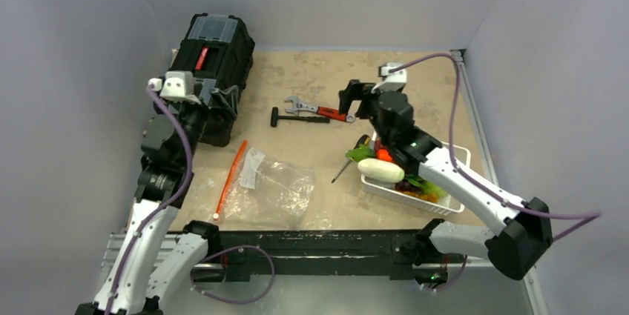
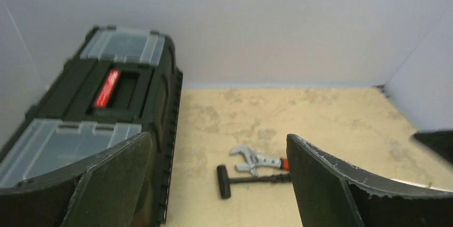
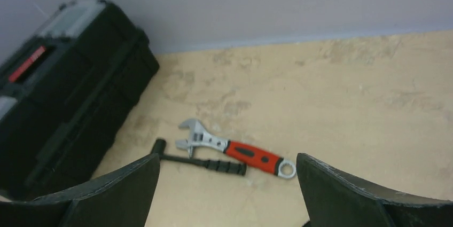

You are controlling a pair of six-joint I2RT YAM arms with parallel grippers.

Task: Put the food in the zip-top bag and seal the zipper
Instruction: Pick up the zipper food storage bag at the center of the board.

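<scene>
The zip-top bag (image 1: 268,193) lies flat and clear on the table in front of the left arm. Its orange-red zipper (image 1: 231,178) runs along the left edge, with a white slider (image 1: 216,216) at the near end. The food sits in a white basket (image 1: 460,153) on the right: a white radish (image 1: 381,170), an orange piece (image 1: 383,155), greens (image 1: 360,153) and dark grapes (image 1: 409,188). My left gripper (image 1: 221,98) (image 2: 219,136) hovers open and empty by the toolbox. Beyond the basket, my right gripper (image 1: 353,98) (image 3: 228,156) is open and empty above the tools.
A black toolbox (image 1: 213,70) (image 2: 117,88) (image 3: 59,93) stands at the back left. A red-handled wrench (image 1: 320,111) (image 2: 255,160) (image 3: 240,152) and a black hammer (image 1: 297,119) (image 2: 240,180) (image 3: 203,163) lie mid-table. A screwdriver (image 1: 347,164) rests beside the basket. Walls close in three sides.
</scene>
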